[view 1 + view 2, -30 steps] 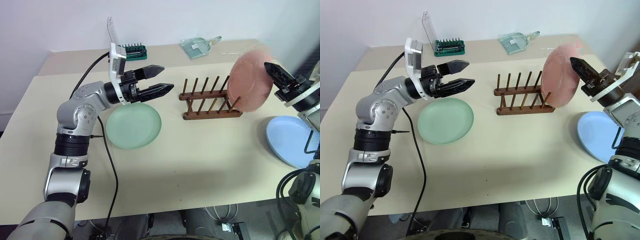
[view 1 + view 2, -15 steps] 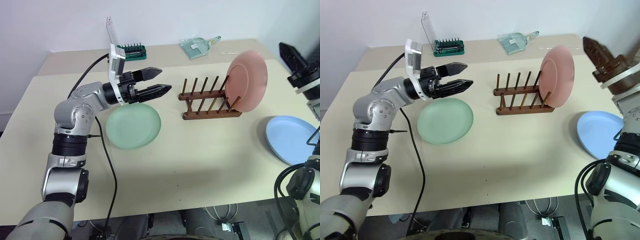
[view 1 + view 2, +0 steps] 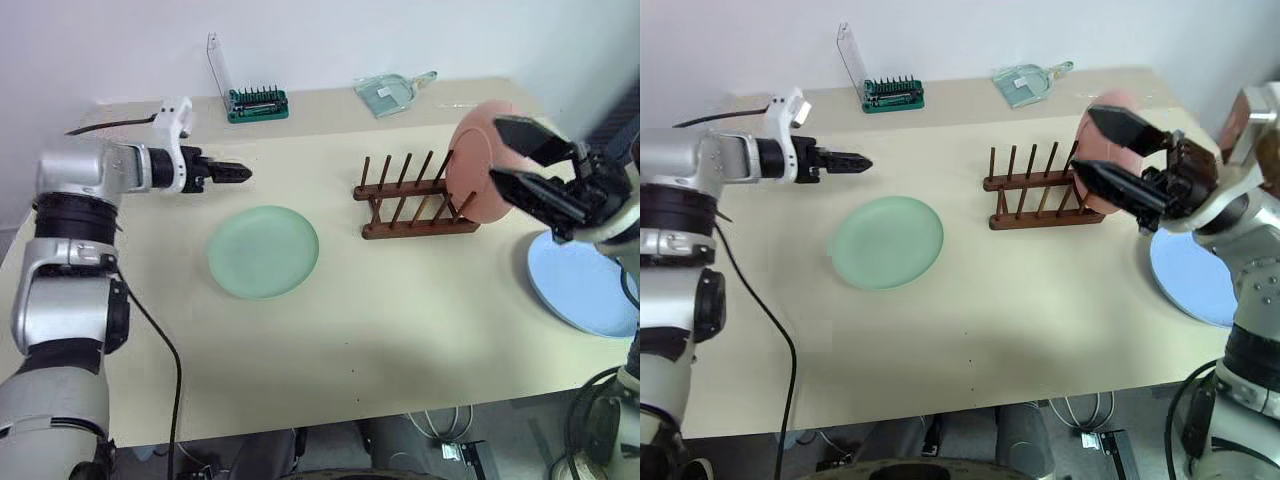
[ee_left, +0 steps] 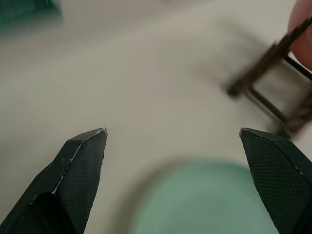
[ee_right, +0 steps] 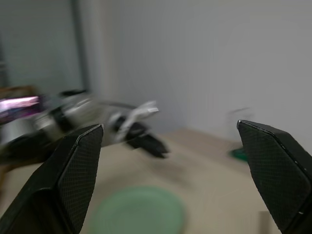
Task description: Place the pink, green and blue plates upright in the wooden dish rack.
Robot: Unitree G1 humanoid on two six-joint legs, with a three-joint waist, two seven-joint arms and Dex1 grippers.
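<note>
The salmon pink plate stands upright at the right end of the dark wooden dish rack. My right gripper hovers in front of it, open and holding nothing, and covers part of the plate. The mint green plate lies flat on the table left of the rack. My left gripper is open and empty above the table, behind and to the left of the green plate. The light blue plate lies flat at the table's right edge, below my right arm.
A green screwdriver-bit holder with a raised clear lid stands at the back. A clear scoop-like tray lies behind the rack. A black cable hangs over the table's left front.
The right gripper let go of the pink plate, which now stands in the rack, then swung in front of it. The left arm swung left, away from above the green plate.
</note>
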